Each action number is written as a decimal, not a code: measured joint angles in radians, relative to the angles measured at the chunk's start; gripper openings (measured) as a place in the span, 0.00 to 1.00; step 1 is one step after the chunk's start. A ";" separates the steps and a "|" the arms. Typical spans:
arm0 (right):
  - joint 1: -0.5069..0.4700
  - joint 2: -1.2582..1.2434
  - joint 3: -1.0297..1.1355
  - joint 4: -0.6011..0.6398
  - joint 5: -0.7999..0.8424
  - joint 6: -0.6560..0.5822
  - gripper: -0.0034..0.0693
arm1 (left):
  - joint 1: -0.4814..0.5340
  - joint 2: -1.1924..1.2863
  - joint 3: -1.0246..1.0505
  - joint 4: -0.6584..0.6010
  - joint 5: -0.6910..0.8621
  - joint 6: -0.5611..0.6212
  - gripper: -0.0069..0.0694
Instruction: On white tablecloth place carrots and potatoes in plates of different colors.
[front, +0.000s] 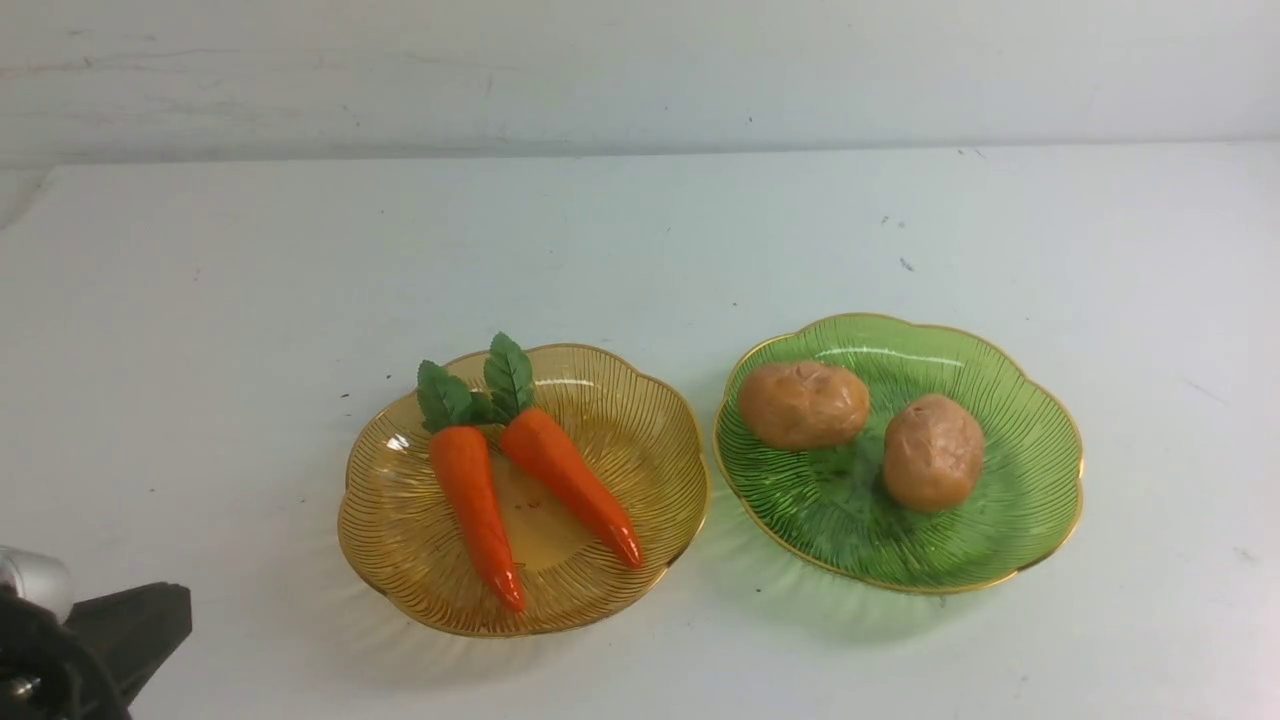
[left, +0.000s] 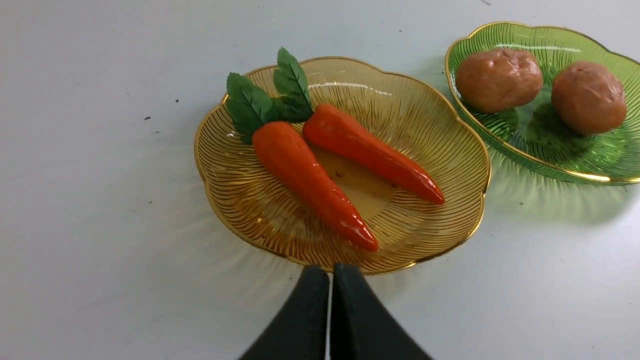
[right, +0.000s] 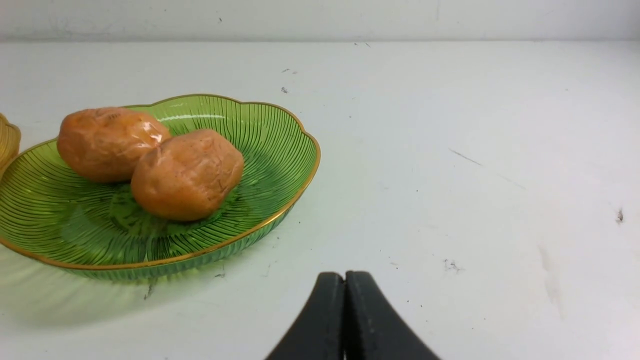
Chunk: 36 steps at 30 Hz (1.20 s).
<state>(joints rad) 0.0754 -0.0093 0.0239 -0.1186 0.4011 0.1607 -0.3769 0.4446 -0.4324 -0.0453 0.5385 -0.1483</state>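
carrots (left: 320, 175): tips aimed at left gripper (left: 330, 267), leaves away; fingers pressed together, empty
potatoes (right: 150, 160): beside right gripper (right: 345, 274); pinched closed, empty

Orange and tan on amber and green, as I see it from my station

I see 2 glossy orange carrots (front: 478, 505) (front: 572, 481) with dark green veined leaves on the amber plate (front: 640, 440), translucent with fine radial ribs and a gold rim; 2 matt tan-orange potatoes (front: 803, 404) (front: 932, 452) sit on the green plate (front: 1020, 480), ribbed and gold-rimmed alike; the white tablecloth (front: 250, 300) carries small dark specks; my gripper fingers (left: 310, 320) look black
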 joint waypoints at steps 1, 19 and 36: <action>0.000 0.000 0.000 0.000 0.000 -0.002 0.03 | 0.000 0.000 0.003 0.000 0.000 0.000 0.09; 0.000 0.000 0.000 0.000 -0.001 -0.008 0.03 | 0.004 -0.041 0.086 0.045 0.002 -0.023 0.09; 0.000 0.000 0.000 0.000 -0.003 -0.010 0.03 | 0.318 -0.456 0.460 0.093 -0.154 0.047 0.09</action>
<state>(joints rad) 0.0754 -0.0093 0.0239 -0.1186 0.3977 0.1512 -0.0585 -0.0113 0.0275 0.0473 0.3849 -0.1015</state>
